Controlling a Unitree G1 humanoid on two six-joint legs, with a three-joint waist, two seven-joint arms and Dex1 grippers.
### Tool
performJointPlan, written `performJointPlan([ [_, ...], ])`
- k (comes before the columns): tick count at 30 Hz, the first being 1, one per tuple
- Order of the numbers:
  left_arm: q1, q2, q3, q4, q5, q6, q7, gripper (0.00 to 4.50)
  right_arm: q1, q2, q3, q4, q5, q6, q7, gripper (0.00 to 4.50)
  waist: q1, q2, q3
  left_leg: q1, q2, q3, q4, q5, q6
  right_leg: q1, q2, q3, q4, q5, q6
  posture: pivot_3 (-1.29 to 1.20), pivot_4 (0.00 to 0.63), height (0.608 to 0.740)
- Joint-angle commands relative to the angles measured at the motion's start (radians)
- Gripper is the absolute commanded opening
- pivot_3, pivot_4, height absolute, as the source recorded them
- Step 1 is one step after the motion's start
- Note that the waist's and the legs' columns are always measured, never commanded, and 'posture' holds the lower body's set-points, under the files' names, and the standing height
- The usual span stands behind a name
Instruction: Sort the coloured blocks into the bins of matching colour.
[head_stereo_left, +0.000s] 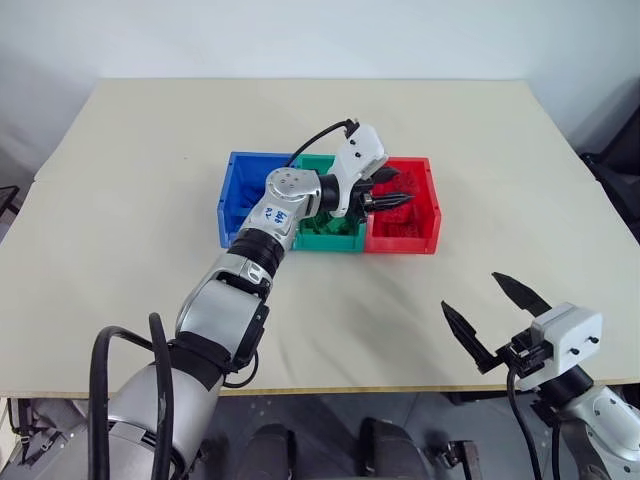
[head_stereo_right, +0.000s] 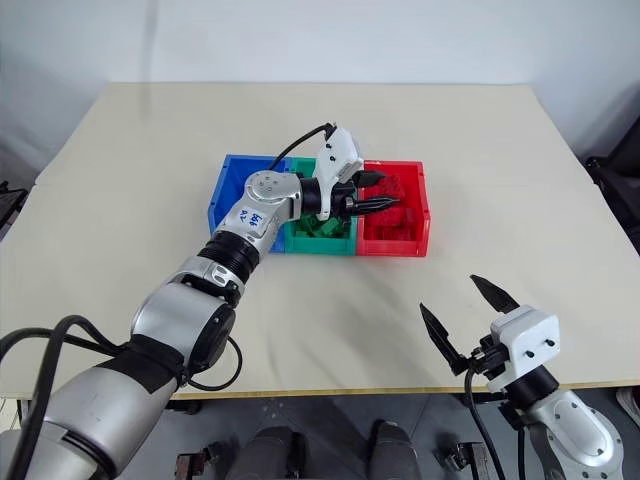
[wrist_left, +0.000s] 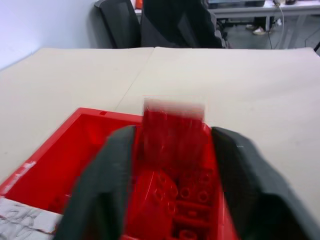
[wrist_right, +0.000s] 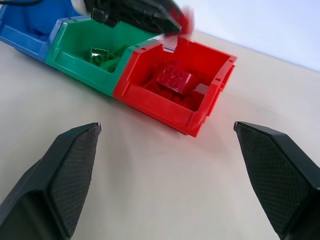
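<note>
The three joined bins stand mid-table: blue bin, green bin, red bin. My left gripper reaches level over the red bin, its fingers spread. A blurred red block sits between the fingers with a slim gap on each side, above the bin's inside. Several red blocks lie in the red bin, and green blocks lie in the green one. My right gripper hangs open and holds nothing over the table's near right part, well short of the bins.
The beige table spreads wide around the bins, its front edge just below my right gripper. Black chairs stand past the right side.
</note>
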Motion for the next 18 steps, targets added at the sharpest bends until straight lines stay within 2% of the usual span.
performJointPlan([
  [1,-0.032,-0.005,0.017,0.012,0.018,-0.057,-0.02,3.78,0.012,0.009,0.004,-0.055,-0.005,-0.028,-0.016,4.5,-0.003,0.0,0.0,0.0,0.0,0.0,0.0,0.0,0.0,0.0,0.0,0.0,0.0,0.0,0.0,0.0,0.15,0.74],
  [3,-0.018,0.016,0.026,-0.002,0.02,-0.092,-0.033,4.41,0.007,0.0,0.017,-0.059,-0.003,-0.024,-0.007,4.5,-0.004,0.0,0.0,0.0,0.0,0.0,0.0,0.0,0.0,0.0,0.0,0.0,0.0,0.0,0.0,0.0,0.15,0.74],
  [4,-0.009,0.026,0.037,-0.017,0.009,-0.101,-0.054,4.46,0.004,-0.006,0.021,-0.059,-0.001,-0.024,-0.001,4.5,-0.004,0.0,0.0,0.0,0.0,0.0,0.0,0.0,0.0,0.0,0.0,0.0,0.0,0.0,0.0,0.0,0.15,0.74],
  [10,0.133,0.15,0.079,-0.184,-0.034,-0.193,-0.228,4.46,-0.08,-0.075,0.032,-0.019,0.026,0.006,0.047,4.5,-0.01,0.0,0.0,0.001,0.001,0.001,0.0,0.0,0.0,0.0,0.0,0.001,0.001,0.0,0.0,0.0,0.15,0.74],
  [12,0.256,0.264,0.103,-0.292,-0.064,-0.179,-0.319,4.46,-0.148,-0.129,0.052,0.034,0.04,0.023,0.105,4.5,-0.02,0.001,-0.001,0.001,0.001,0.001,0.0,0.0,0.0,0.0,0.0,0.001,0.001,0.0,0.0,0.0,0.15,0.74],
  [14,0.354,0.338,0.124,-0.41,-0.102,-0.132,-0.363,4.46,-0.189,-0.168,0.058,0.081,0.055,0.022,0.153,4.5,-0.032,0.001,-0.001,0.002,0.001,0.002,0.001,0.0,0.0,0.0,0.0,0.002,0.002,0.0,0.0,0.0,0.15,0.74],
  [18,0.552,0.469,0.182,-0.668,-0.166,-0.012,-0.355,4.46,-0.265,-0.215,0.064,0.179,0.087,0.027,0.226,4.5,-0.019,0.001,0.0,0.0,0.002,-0.001,0.002,0.0,0.0,-0.001,0.0,0.001,0.004,0.0,-0.001,0.0,0.15,0.74],
])
